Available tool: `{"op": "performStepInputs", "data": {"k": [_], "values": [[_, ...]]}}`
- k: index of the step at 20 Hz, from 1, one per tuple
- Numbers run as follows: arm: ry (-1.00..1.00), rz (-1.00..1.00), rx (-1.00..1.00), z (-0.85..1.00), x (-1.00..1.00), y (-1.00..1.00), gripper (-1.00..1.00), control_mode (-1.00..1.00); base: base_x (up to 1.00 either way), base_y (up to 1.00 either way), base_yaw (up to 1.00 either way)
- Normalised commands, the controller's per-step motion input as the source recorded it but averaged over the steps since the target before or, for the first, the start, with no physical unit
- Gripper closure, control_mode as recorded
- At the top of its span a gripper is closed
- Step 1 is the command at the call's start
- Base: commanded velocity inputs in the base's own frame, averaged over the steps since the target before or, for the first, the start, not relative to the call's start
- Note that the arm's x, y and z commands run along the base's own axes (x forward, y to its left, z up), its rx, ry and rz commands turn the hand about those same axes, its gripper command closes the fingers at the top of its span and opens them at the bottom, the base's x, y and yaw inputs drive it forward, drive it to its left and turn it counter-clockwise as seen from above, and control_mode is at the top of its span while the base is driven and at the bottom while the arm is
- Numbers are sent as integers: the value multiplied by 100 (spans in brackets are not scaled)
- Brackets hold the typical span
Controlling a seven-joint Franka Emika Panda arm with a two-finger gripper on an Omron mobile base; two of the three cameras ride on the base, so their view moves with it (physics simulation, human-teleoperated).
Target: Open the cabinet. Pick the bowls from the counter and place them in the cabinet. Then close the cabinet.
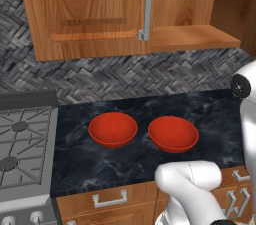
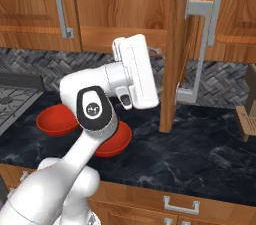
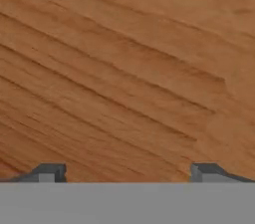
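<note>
Two glossy red bowls (image 1: 113, 129) (image 1: 173, 134) sit side by side on the dark marbled counter (image 1: 150, 104), and the arm partly covers them in the right base view. Above them hangs the wooden cabinet (image 1: 90, 9). Its left door is shut, with a silver bar handle (image 1: 145, 9). Its right door (image 2: 175, 49) is swung out, baring the wooden shelf (image 1: 195, 36). My gripper (image 3: 128, 173) is open, its tips wide apart with nothing between them, facing wood grain at close range. The white hand (image 2: 135, 71) hovers high, just left of the open door's edge.
A grey gas stove (image 1: 22, 144) borders the counter on the left. A brown boxy object (image 2: 247, 119) stands on the counter at the far right. Low drawers with small handles (image 2: 181, 204) run under the front edge. Another wall cabinet door (image 2: 235, 9) hangs further right.
</note>
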Motion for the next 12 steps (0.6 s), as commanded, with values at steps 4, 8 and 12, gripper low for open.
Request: {"op": "performStepInputs", "data": {"k": [4,8,12], "values": [[36,-2,-11,-28,82,-99,-100,-100,0,0,0],[23,-3,-26,-49,29,-93,-100,-100,0,0,0],[14,-7,-30,-43,2,-59,-100,-100,0,0,0]]}}
